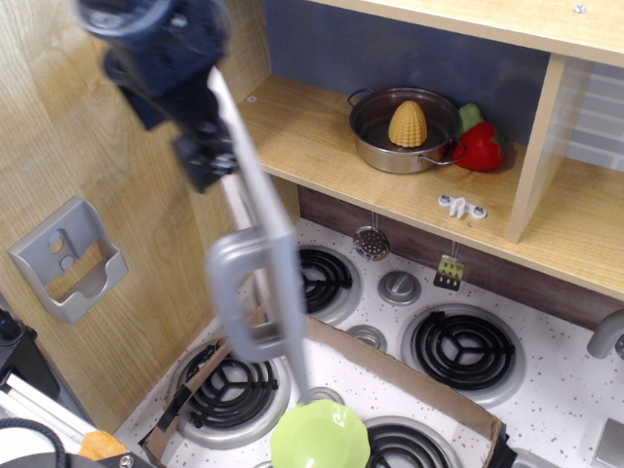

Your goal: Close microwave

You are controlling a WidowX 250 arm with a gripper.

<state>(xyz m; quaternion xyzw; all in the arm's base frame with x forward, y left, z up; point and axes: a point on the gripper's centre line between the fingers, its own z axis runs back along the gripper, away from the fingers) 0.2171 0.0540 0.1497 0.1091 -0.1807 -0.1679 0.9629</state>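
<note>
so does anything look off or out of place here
A torn strip of brown cardboard lies across the stovetop between the burners, which looks odd for a hob. A green plate sits at its near end. The microwave door is only partly swung, with the end effector against it.

No readable text, label, brand, number or sign appears anywhere in this view.
</note>
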